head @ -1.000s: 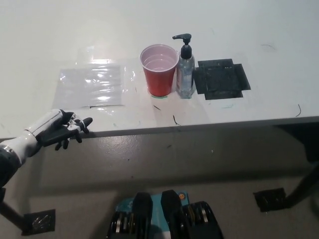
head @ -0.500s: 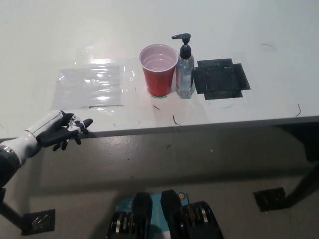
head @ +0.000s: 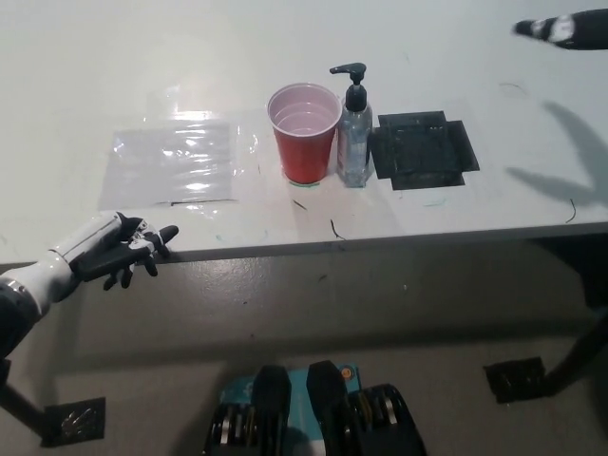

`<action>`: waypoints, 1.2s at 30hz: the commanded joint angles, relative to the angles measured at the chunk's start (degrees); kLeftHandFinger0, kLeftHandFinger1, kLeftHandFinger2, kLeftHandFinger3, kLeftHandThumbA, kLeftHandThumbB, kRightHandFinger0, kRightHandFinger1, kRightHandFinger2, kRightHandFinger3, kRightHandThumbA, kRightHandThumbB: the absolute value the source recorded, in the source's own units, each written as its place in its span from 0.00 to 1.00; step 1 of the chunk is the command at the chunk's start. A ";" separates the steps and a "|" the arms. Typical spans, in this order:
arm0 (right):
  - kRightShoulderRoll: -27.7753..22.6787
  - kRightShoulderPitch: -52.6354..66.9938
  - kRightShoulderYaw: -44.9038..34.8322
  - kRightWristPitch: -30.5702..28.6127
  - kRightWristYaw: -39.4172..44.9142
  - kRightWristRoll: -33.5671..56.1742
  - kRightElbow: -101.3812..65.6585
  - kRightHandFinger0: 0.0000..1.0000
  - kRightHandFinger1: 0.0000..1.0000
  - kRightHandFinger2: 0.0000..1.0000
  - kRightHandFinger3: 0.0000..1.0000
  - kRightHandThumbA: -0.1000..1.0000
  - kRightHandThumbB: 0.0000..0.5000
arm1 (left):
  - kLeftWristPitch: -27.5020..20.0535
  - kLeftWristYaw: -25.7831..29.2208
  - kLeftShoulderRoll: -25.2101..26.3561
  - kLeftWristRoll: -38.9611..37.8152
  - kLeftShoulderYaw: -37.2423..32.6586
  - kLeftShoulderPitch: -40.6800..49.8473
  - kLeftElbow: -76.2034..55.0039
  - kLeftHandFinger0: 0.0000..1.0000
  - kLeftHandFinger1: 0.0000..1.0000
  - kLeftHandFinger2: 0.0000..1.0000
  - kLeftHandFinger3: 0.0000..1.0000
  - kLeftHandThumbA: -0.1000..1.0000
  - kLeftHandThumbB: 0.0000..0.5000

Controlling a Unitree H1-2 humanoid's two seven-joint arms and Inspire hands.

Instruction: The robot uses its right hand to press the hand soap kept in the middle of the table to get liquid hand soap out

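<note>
Right now my black right hand (head: pixel 560 30) shows only as a blurred tip at the top right edge of the head view, well apart from the soap, and I cannot tell whether its fingers are spread or closed. My white left hand (head: pixel 112 252) rests at the near left edge of the white table (head: pixel 95 76), fingers loosely spread and holding nothing.

The clear plastic hand soap bottle with the black pump head (head: pixel 354 128) stands upright in the middle of the table, just beside the red plastic cup (head: pixel 304 133) on one side and a flat black square mat (head: pixel 423 152) on the other. A clear plastic sheet (head: pixel 173 161) lies further left.

I judge this to be the reach: pressing has not begun. Next I must bring the hand over the pump head and push straight down, without tipping the bottle.

The cup looks empty. The bottle's fill level is hard to read.
</note>
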 commanded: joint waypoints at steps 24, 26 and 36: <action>15.08 -13.62 13.43 -13.70 2.59 -13.52 22.32 0.65 0.70 0.74 1.00 1.00 0.85 | 0.41 -3.06 1.30 1.60 -0.36 -2.65 -1.12 0.09 0.17 0.35 0.65 1.00 0.29; 15.41 -13.19 14.68 -15.93 2.76 -14.60 23.14 0.33 0.40 0.46 1.00 1.00 0.82 | 0.44 -3.29 1.47 1.74 -0.52 -2.85 -1.32 0.09 0.18 0.35 0.65 1.00 0.29; 14.07 -10.57 18.07 -18.33 5.23 -17.50 23.93 1.00 1.00 1.00 1.00 1.00 0.72 | 1.29 -3.94 1.74 1.50 -0.21 -3.06 -1.82 0.09 0.16 0.34 0.64 1.00 0.30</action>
